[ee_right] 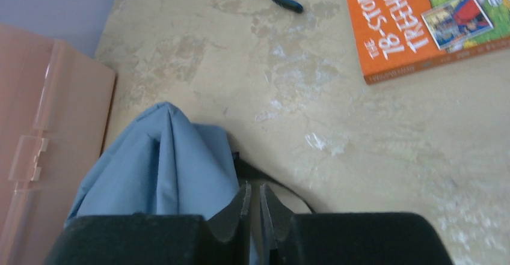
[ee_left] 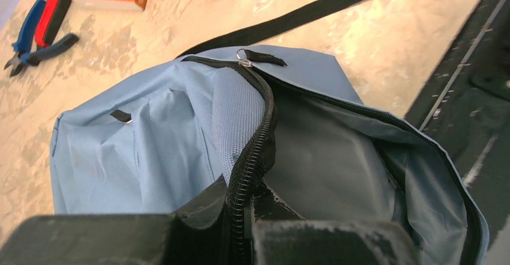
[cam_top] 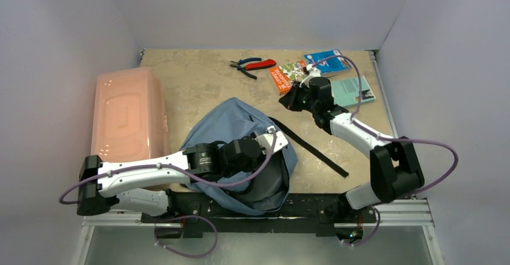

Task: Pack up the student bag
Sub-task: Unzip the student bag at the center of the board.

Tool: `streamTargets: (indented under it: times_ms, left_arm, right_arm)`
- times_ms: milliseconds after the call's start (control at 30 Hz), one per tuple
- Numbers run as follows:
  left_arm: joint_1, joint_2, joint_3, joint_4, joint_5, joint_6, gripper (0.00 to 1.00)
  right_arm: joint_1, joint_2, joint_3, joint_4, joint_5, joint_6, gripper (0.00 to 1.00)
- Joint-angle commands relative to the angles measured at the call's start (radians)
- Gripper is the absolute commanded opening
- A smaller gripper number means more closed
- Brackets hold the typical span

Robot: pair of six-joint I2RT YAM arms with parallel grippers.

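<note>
One student bag [cam_top: 231, 127] at near centre, unzipped, grey lining visible inside, L gripper [ee_left: 242, 196] pinching its zip edge, R gripper [ee_right: 252, 196] pressed together at far right, lidded pink box [cam_top: 126, 112] at left.

Top external looks steeply down from above and behind the arm bases over the whole table [cam_top: 198, 82]; left wrist sits close at the student bag [ee_left: 138, 157] zip, right wrist looks from farther off, both also catching the orange book [ee_right: 391, 30] and pliers [ee_left: 48, 15].
</note>
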Motion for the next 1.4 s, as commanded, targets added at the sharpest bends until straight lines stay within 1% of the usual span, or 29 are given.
streamTargets:
  times_ms: [0, 67, 133, 200, 233, 300, 400, 467, 533, 600, 700, 800, 867, 900, 1033, 1200, 1233, 1300, 1367]
  left_arm:
    - [0.052, 0.065, 0.109, -0.05, -0.101, -0.056, 0.0]
    - [0.097, 0.073, 0.109, -0.052, -0.061, -0.089, 0.0]
    - [0.129, 0.057, 0.089, -0.027, -0.001, -0.106, 0.0]
    - [0.143, 0.04, 0.065, 0.008, 0.04, -0.108, 0.0]
    - [0.147, 0.031, 0.055, 0.022, 0.058, -0.103, 0.0]
    - [0.151, 0.017, 0.037, 0.042, 0.1, -0.089, 0.0]
    - [0.151, -0.003, 0.011, 0.062, 0.128, -0.072, 0.0]
    - [0.151, -0.02, -0.005, 0.068, 0.136, -0.06, 0.0]
    - [0.151, -0.045, -0.022, 0.07, 0.137, -0.048, 0.0]
    - [0.151, -0.067, -0.036, 0.077, 0.14, -0.037, 0.0]
    - [0.151, -0.095, -0.055, 0.09, 0.149, -0.026, 0.0]
    - [0.151, -0.115, -0.059, 0.093, 0.16, -0.01, 0.0]
    - [0.151, -0.127, -0.063, 0.095, 0.164, 0.001, 0.0]
    - [0.151, -0.132, -0.064, 0.096, 0.169, 0.005, 0.0]
    - [0.151, -0.146, -0.071, 0.091, 0.219, 0.014, 0.0]
    - [0.151, -0.151, -0.084, 0.087, 0.29, 0.066, 0.0]
    - [0.151, -0.151, -0.086, 0.088, 0.301, 0.071, 0.0]
    - [0.151, -0.151, -0.098, 0.097, 0.31, 0.08, 0.0]
    - [0.151, -0.144, -0.099, 0.093, 0.318, 0.083, 0.0]
  right_arm:
    - [0.003, -0.125, -0.05, -0.186, 0.061, -0.063, 0.19]
    - [0.001, -0.192, -0.094, -0.244, 0.046, -0.046, 0.29]
    - [-0.013, -0.268, -0.161, -0.242, -0.008, -0.013, 0.4]
    - [-0.019, -0.339, -0.218, -0.22, -0.077, -0.021, 0.49]
    - [-0.02, -0.373, -0.251, -0.204, -0.115, -0.05, 0.51]
    - [-0.022, -0.43, -0.313, -0.149, -0.129, -0.108, 0.51]
    - [-0.022, -0.478, -0.368, -0.077, -0.166, -0.174, 0.51]
    - [-0.02, -0.478, -0.414, 0.028, -0.255, -0.234, 0.51]
    - [-0.015, -0.475, -0.461, 0.151, -0.319, -0.254, 0.51]
    - [0.007, -0.476, -0.486, 0.206, -0.341, -0.292, 0.51]
    - [0.071, -0.476, -0.493, 0.242, -0.342, -0.344, 0.5]
    - [0.178, -0.468, -0.515, 0.289, -0.316, -0.407, 0.47]
    - [0.211, -0.469, -0.549, 0.347, -0.312, -0.43, 0.45]
    - [0.22, -0.473, -0.555, 0.363, -0.271, -0.439, 0.45]
    - [0.229, -0.474, -0.534, 0.317, -0.176, -0.486, 0.45]
    - [0.231, -0.435, -0.481, 0.234, -0.103, -0.556, 0.43]
    - [0.232, -0.426, -0.476, 0.233, -0.086, -0.564, 0.41]
    - [0.232, -0.412, -0.464, 0.226, -0.065, -0.572, 0.34]
    - [0.234, -0.404, -0.455, 0.222, -0.089, -0.586, 0.27]
